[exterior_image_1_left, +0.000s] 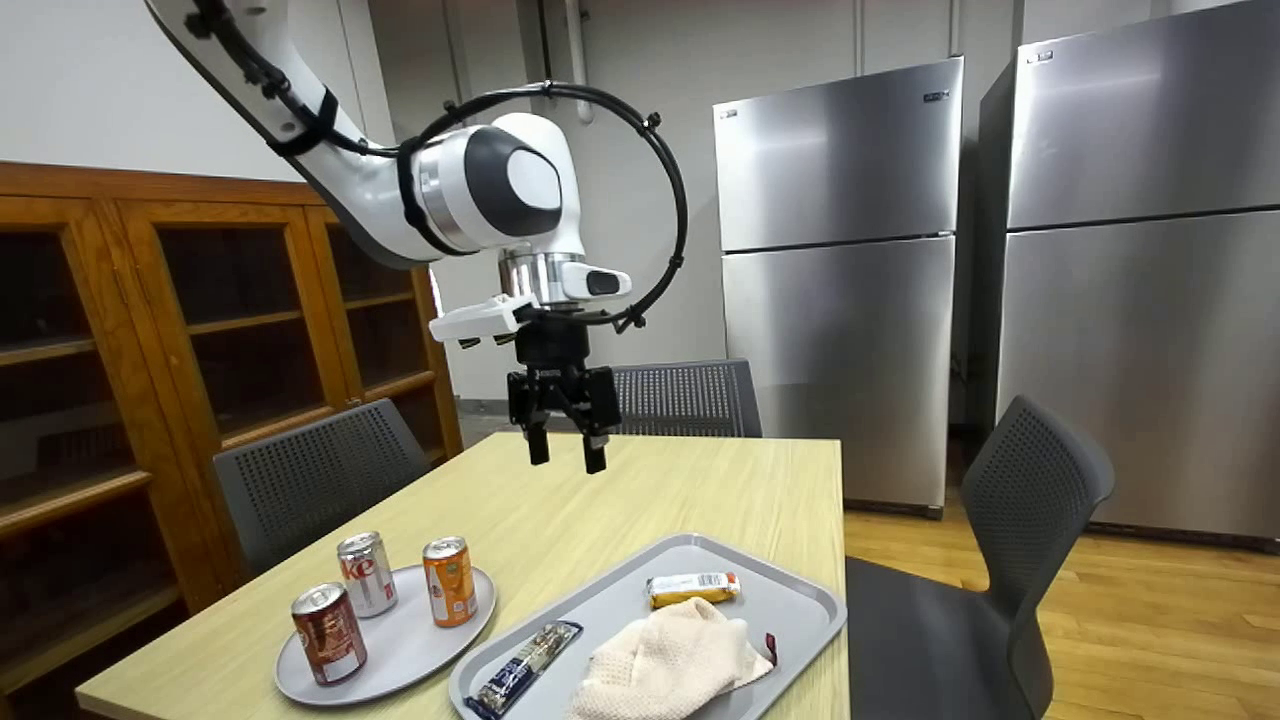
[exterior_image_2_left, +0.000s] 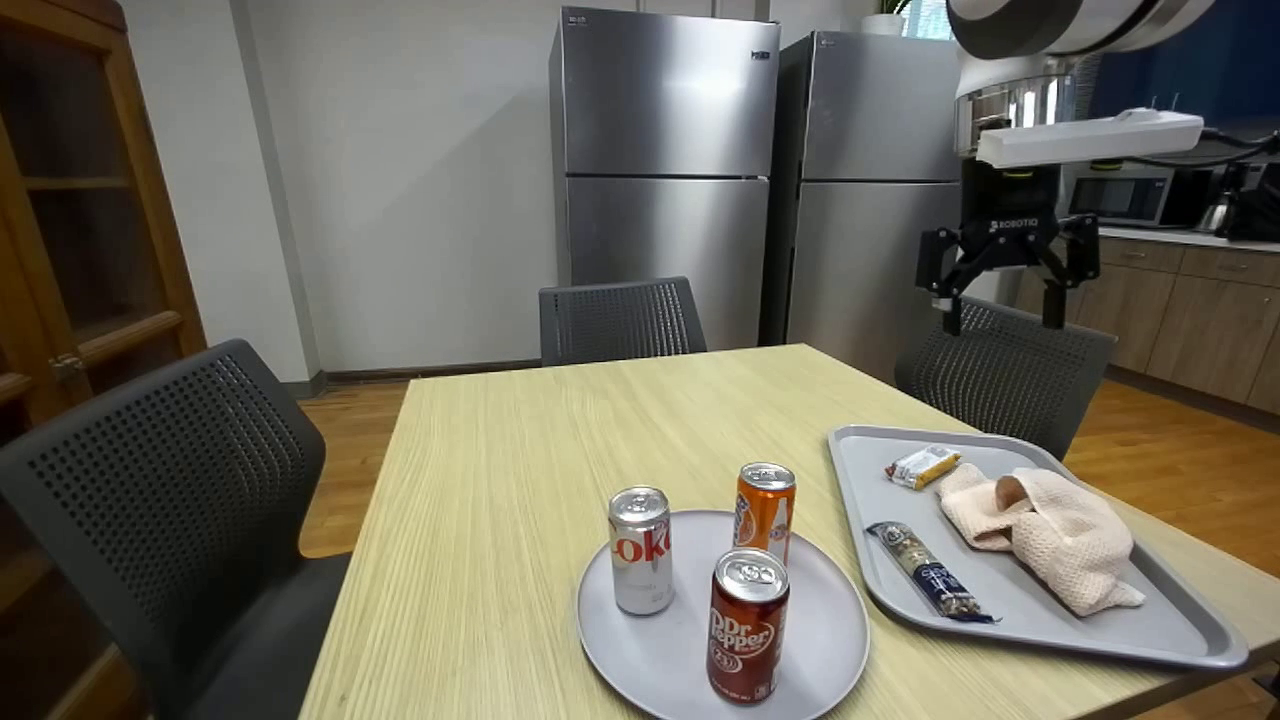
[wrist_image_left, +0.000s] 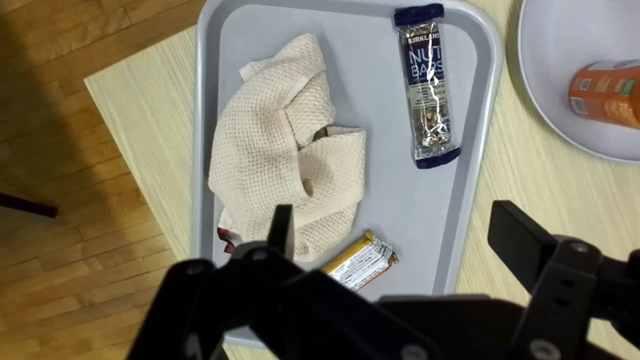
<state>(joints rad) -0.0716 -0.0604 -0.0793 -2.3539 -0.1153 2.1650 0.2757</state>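
Note:
My gripper (exterior_image_1_left: 567, 460) (wrist_image_left: 392, 217) hangs well above the table, open, its fingers wide apart with nothing between them. Below it in the wrist view is a grey tray (wrist_image_left: 385, 190). A yellow-and-white wrapped bar (wrist_image_left: 360, 262) lies there nearest the jaws, partly hidden by the gripper. Beside that bar rests a crumpled cream cloth (wrist_image_left: 260, 155); a dark red wrapper end (wrist_image_left: 226, 240) pokes out from under it. A nut bar (wrist_image_left: 426, 85) lies along the tray's other side. On a round plate (exterior_image_2_left: 640, 655) stand a silver Coke can (exterior_image_2_left: 640, 560), an orange can (exterior_image_1_left: 450, 585) and a Dr Pepper can (exterior_image_2_left: 747, 635).
Plate and tray sit side by side on a light wood table (exterior_image_2_left: 500, 500). Dark chairs (exterior_image_1_left: 1040, 540) (exterior_image_2_left: 170, 520) surround it. Two steel refrigerators (exterior_image_1_left: 840, 300) stand beyond, and a wooden glass-door cabinet (exterior_image_1_left: 110, 400) lines the wall.

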